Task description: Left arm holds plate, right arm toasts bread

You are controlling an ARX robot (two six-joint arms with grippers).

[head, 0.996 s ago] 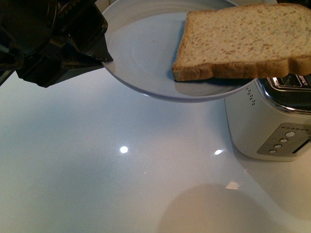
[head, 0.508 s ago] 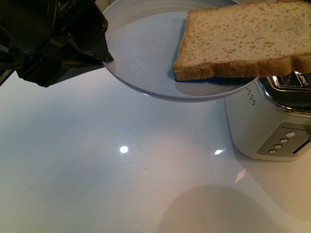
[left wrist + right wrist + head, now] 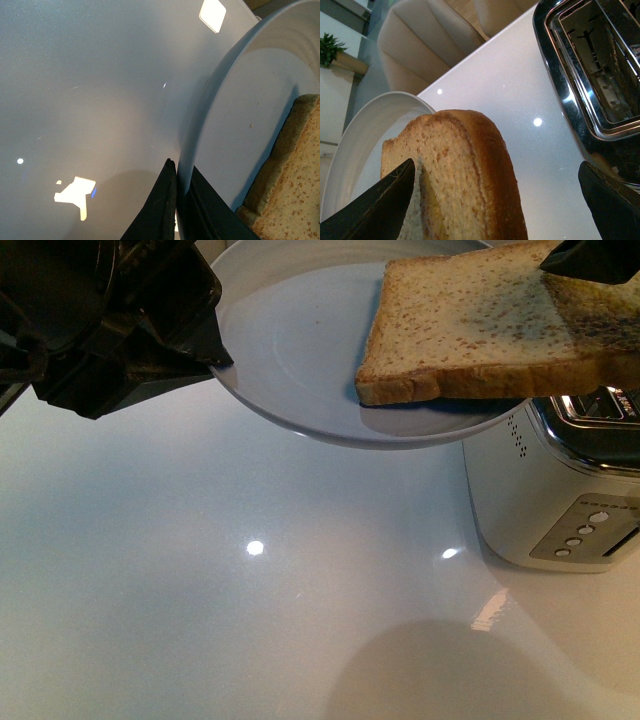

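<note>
Entering top right, right gripper [image 3: 593, 254] shadowing bread [image 3: 470, 330], plate [image 3: 290, 350] unmoved

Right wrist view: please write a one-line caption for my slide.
Open right gripper around the bread, with plate and toaster in view.

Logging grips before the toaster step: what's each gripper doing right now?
Left gripper: closed on the plate rim.
Right gripper: open, fingers either side of the bread.

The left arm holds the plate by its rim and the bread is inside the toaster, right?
Not quite. The left end effector does grip the plate by its rim, but the bread lies on the plate; the right wrist view shows the toaster slot empty.
</note>
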